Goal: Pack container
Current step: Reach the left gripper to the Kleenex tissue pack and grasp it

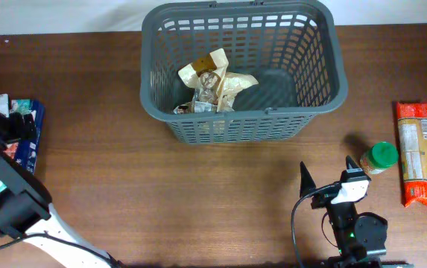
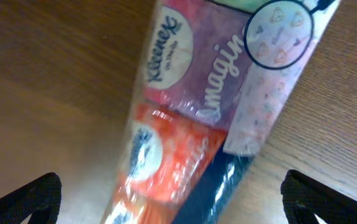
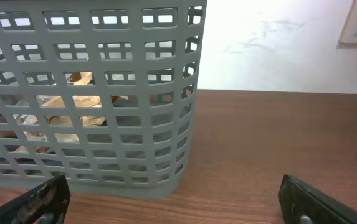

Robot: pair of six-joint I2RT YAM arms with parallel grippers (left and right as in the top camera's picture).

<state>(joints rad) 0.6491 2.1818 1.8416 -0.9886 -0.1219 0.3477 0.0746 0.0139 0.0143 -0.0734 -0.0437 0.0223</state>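
1. Plainly, the left gripper stands wide open, its two dark fingers at the bottom corners of the left wrist view. A Kleenex tissue multipack lies on the table between and beyond them, and neither finger is seen touching it.
2. Likewise, the right gripper is spread fully and holds nothing, hanging over bare wood.
3. From overhead, the container sits at the far middle of the table, with crumpled brown packaging lying in its left half.
4. The overhead view shows the green-lidded jar just to the right of the right gripper, and an orange packet further right.
5. Only the left wrist view shows the multipack's printing; overhead, it is a small shape at the table's left edge.
6. From the right wrist, the container's lattice wall fills the left, with the brown packaging showing through the slots.
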